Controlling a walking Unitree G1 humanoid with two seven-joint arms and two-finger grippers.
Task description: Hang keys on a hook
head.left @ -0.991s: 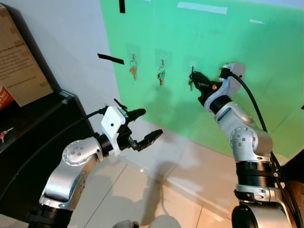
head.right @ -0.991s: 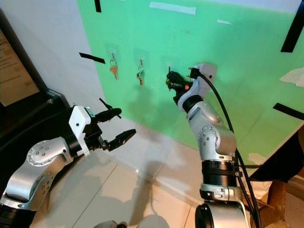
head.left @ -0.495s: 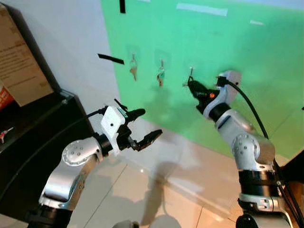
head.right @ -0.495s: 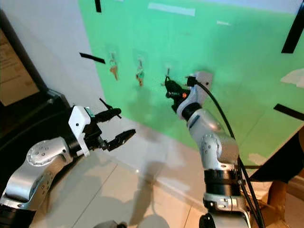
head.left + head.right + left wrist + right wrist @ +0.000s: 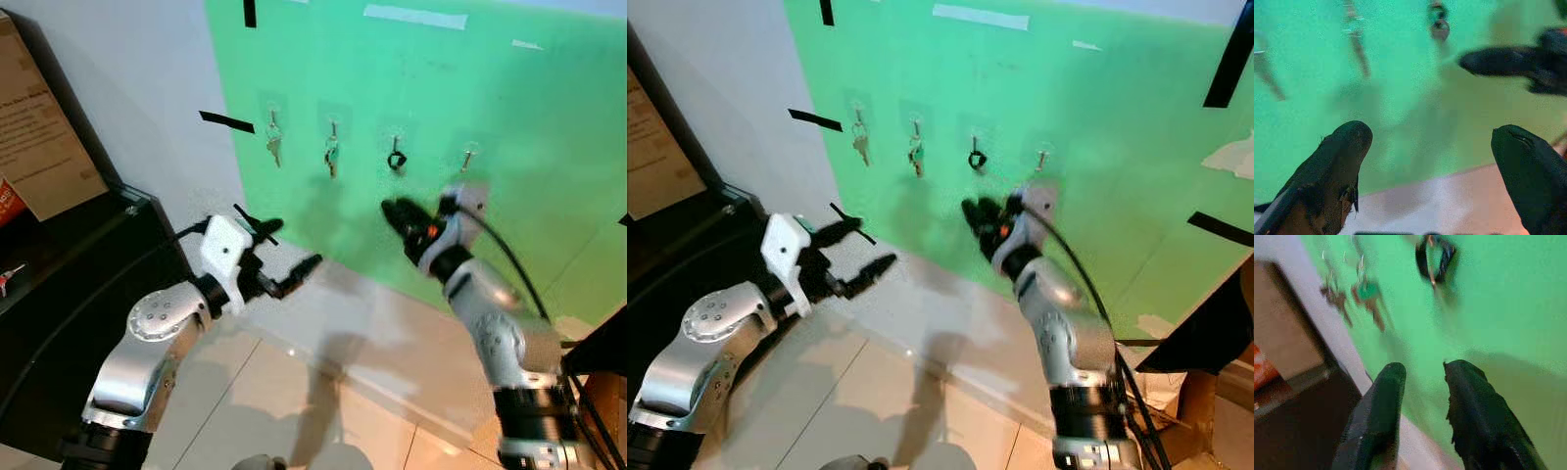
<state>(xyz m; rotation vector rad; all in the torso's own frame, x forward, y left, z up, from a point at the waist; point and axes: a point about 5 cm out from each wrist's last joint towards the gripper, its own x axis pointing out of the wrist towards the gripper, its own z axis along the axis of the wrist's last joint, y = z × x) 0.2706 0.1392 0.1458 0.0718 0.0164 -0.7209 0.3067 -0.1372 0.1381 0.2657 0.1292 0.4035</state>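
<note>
The black-ringed keys (image 5: 396, 160) hung on the third hook (image 5: 395, 143) of the green wall panel (image 5: 549, 147), upper centre of the frame. Just below them, the right gripper (image 5: 400, 217) was blurred, its fingers a narrow gap apart and empty, the arm reaching up from lower right. At centre left, the left gripper (image 5: 291, 262) was spread wide, holding nothing, forearm raised toward the wall.

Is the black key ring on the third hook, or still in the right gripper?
On the hook: black key ring hangs there; right gripper sits below, apart, holding nothing.
</note>
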